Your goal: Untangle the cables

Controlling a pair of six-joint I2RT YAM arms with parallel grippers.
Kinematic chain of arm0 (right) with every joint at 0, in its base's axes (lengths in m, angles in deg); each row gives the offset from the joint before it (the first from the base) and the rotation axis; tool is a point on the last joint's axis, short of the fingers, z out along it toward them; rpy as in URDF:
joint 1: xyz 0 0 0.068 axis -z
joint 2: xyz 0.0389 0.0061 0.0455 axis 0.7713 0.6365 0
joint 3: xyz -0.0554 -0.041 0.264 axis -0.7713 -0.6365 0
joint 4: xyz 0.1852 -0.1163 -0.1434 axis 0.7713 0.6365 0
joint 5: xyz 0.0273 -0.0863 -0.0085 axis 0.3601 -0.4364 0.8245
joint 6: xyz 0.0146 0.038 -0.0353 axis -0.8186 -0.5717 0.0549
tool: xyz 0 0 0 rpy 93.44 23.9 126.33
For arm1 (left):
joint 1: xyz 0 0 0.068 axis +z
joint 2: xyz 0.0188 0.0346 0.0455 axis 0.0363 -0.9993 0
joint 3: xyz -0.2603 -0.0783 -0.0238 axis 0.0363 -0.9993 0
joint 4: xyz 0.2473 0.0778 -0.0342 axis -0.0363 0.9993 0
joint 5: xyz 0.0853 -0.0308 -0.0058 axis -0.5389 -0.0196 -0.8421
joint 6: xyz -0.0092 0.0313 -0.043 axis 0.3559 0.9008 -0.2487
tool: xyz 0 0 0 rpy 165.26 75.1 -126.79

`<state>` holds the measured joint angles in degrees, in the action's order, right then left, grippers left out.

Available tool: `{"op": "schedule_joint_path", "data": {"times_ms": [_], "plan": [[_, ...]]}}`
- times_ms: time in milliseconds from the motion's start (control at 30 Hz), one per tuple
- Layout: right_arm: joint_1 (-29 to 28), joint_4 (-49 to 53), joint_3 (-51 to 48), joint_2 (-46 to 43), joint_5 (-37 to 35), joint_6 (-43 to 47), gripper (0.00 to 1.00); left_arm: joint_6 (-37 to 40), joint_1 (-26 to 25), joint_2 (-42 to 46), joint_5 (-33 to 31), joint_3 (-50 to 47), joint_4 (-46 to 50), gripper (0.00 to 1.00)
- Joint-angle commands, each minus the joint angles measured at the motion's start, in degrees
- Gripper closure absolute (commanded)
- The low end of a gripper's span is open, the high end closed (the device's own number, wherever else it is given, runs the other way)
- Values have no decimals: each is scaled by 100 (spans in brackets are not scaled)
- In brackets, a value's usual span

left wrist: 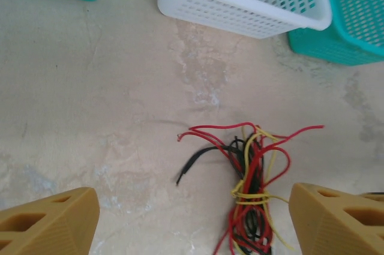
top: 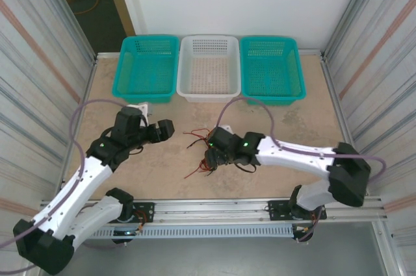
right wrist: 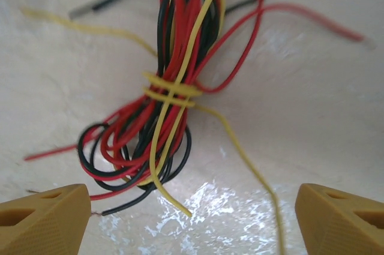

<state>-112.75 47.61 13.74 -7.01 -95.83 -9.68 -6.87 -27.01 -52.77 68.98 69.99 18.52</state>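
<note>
The cables (top: 200,153) lie as one tangled bundle of thin red, yellow and black wires on the table's middle. A yellow strand is wound around the bundle's waist (right wrist: 172,91), and loose ends fan out both ways. My right gripper (top: 215,151) hangs right over the bundle. In its wrist view it (right wrist: 192,213) is open, with the bundle's loops and a yellow strand just ahead of its fingers. My left gripper (top: 166,128) is to the left of the tangle, open. In the left wrist view the cables (left wrist: 252,189) lie between its (left wrist: 192,222) fingers, close to the right one.
Three baskets stand in a row at the far edge: a teal one (top: 123,68), a white one (top: 209,38) and another teal one (top: 299,71). Corrugated metal walls close both sides. A rail runs along the near edge.
</note>
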Motion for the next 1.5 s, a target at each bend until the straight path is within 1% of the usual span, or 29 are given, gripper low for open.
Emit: {"op": "schedule_joint_path", "data": {"times_ms": [0, 67, 133, 233, 367, 467, 600, 667, 700, 767, 867, 933, 1000, 1033, 1133, 1200, 1333, 1467], "plan": [[-27, -94, 368, 274, 195, 287, 14, -197, 335, 332, 938, 13, 276, 20], [68, -64, 521, 464, 261, 587, 14, -208, 473, 378, 1215, -67, 248, 23], [281, -76, 599, 663, 585, 855, 18, -197, 496, 349, 1326, -95, 282, 27], [422, -203, 551, 885, 974, 1203, 18, -229, 504, 288, 1515, -141, 267, 32], [475, -264, 638, 1291, 1313, 1552, 19, -324, 506, 271, 1725, -213, 222, 33], [505, -306, 745, 1555, 1372, 1678, 22, -315, 515, 253, 1750, -218, 251, 33], [649, -420, 751, 1716, 1517, 1717, 34, -334, 543, 226, 1754, -144, 311, 31], [697, -446, 733, 1764, 1538, 1772, 44, -337, 574, 231, 1800, -128, 274, 29], [723, -458, 724, 1775, 1547, 1787, 51, -336, 585, 215, 1815, -108, 282, 28], [735, -492, 688, 1782, 1569, 1845, 60, -323, 636, 199, 1813, -70, 324, 25], [744, -486, 647, 1750, 1473, 1983, 78, -298, 748, 156, 1922, -94, 268, 20], [740, -450, 631, 1675, 1382, 2049, 91, -256, 841, 64, 2155, -104, 206, 17], [745, -458, 628, 1493, 1374, 2108, 98, -144, 884, -70, 2579, -85, 51, 17], [744, -466, 634, 1382, 1377, 2153, 100, -125, 884, -107, 2697, -78, 18, 12], [744, -446, 690, 967, 1402, 2304, 100, -221, 884, -133, 3241, -173, -389, 1], [748, -339, 849, 730, 1450, 2399, 100, -377, 830, -127, 3463, -254, -634, 1], [637, -50, 1256, 532, 1456, 2621, 100, -602, 515, -181, 3439, -414, -945, 1], [428, 285, 1740, 512, 1363, 2826, 100, -813, 480, -214, 3590, -486, -1271, 1]]}}
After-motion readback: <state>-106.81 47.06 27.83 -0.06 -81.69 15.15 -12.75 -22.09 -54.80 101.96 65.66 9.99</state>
